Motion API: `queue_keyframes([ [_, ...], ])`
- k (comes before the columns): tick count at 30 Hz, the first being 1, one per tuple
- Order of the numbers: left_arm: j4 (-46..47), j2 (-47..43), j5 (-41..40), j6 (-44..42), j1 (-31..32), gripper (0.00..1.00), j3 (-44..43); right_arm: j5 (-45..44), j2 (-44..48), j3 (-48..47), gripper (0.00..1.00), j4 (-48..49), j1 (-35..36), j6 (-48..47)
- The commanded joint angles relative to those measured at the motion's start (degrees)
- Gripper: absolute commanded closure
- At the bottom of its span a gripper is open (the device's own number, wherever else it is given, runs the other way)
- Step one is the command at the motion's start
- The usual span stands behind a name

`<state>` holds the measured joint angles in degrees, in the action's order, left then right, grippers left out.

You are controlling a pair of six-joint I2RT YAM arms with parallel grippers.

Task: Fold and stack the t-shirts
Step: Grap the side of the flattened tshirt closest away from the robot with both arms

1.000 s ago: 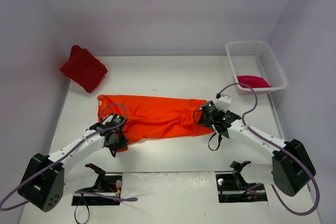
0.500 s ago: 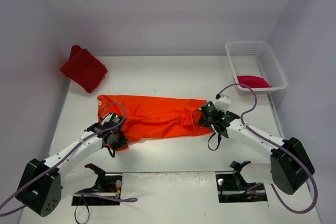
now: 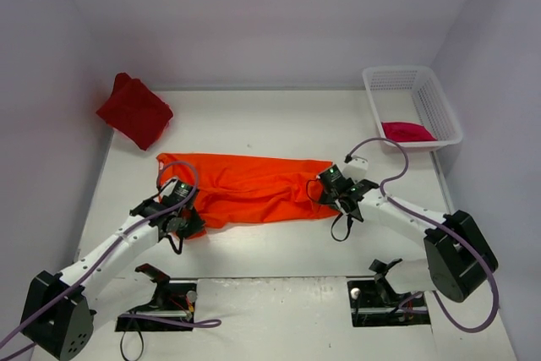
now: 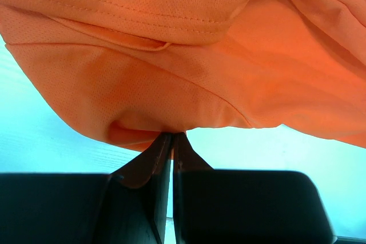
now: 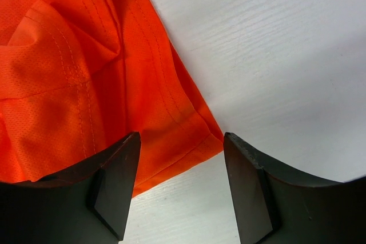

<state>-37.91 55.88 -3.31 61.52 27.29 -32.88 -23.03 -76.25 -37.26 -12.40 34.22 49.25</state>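
- Left fingers pinched together on the near-left edge of the orange t-shirt.
- Right fingers apart, straddling its right hem corner.
- That shirt lies spread mid-counter.
- Farther back: dark red t-shirt at left, crimson-pink t-shirt inside the basket.

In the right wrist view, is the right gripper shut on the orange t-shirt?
No, the right gripper stands wide open, with a corner of the orange t-shirt lying ungripped in the gap.

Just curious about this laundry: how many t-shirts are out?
3: the orange t-shirt spread out in the centre, the dark red t-shirt bunched far left, the crimson-pink t-shirt in the white basket. More may hide beneath.
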Motion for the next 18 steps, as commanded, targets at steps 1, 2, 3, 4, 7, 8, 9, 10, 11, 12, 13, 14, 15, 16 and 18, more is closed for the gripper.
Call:
queue_keyframes([
  [1, -0.41, -0.16, -0.65, -0.78, -0.31, 1.00, -1.57, -1.14, -0.13, 0.25, 0.44, -0.25, 0.32, 1.02],
  [2, -0.41, -0.07, -0.64, -0.78, -0.22, 1.00, -1.48, -0.97, -0.13, 0.34, 0.45, -0.17, 0.41, 1.11],
  [3, -0.41, -0.15, -0.64, -0.87, -0.31, 1.00, -1.48, -0.97, -0.04, 0.69, 0.46, -0.25, 0.50, 1.19],
  [4, -0.41, -0.33, -0.73, -0.87, -0.31, 1.00, -1.57, -0.97, -0.04, 0.87, 0.46, -0.25, 0.50, 1.19],
  [7, -0.76, -0.68, -0.91, -1.13, -0.39, 1.00, -1.57, -0.71, 0.13, 1.48, 0.47, -0.25, 0.76, 1.63],
  [8, -0.94, -0.77, -0.99, -1.14, -0.48, 1.00, -1.74, -0.62, 0.13, 1.66, 0.47, -0.25, 0.85, 1.90],
  [9, -1.11, -1.03, -1.08, -1.14, -0.48, 1.00, -1.75, -0.44, 0.22, 1.75, 0.47, -0.25, 1.11, 1.90],
  [10, -1.37, -1.21, -1.17, -1.22, -0.57, 1.00, -1.75, -0.27, 0.22, 2.01, 0.47, -0.34, 1.29, 2.07],
  [11, -1.38, -1.30, -1.26, -1.31, -0.83, 1.00, -1.83, -0.18, 0.31, 2.10, 0.47, -0.34, 1.46, 2.33],
  [12, -1.38, -1.65, -1.17, -1.31, -0.92, 1.00, -1.92, -0.18, 0.40, 2.19, 0.48, -0.34, 1.81, 2.42],
  [13, -1.46, -1.65, -1.17, -1.40, -1.01, 1.00, -1.83, -0.09, 0.40, 2.53, 0.48, -0.34, 2.34, 2.69],
  [14, -1.38, -1.74, -1.17, -1.49, -1.18, 1.00, -1.83, -0.09, 0.40, 2.63, 0.48, -0.34, 2.61, 2.86],
  [15, -1.38, -1.82, -1.08, -1.40, -1.18, 1.00, -1.92, -0.18, 0.22, 2.63, 0.49, -0.34, 2.87, 3.30],
  [16, -1.38, -1.74, -1.08, -1.49, -1.18, 1.00, -2.01, -0.26, 0.14, 2.71, 0.49, -0.34, 3.22, 3.48],
  [18, -1.38, -1.65, -1.00, -1.57, -1.27, 1.00, -2.10, -0.53, -0.65, 2.71, 0.51, -0.34, 3.40, 3.74],
])
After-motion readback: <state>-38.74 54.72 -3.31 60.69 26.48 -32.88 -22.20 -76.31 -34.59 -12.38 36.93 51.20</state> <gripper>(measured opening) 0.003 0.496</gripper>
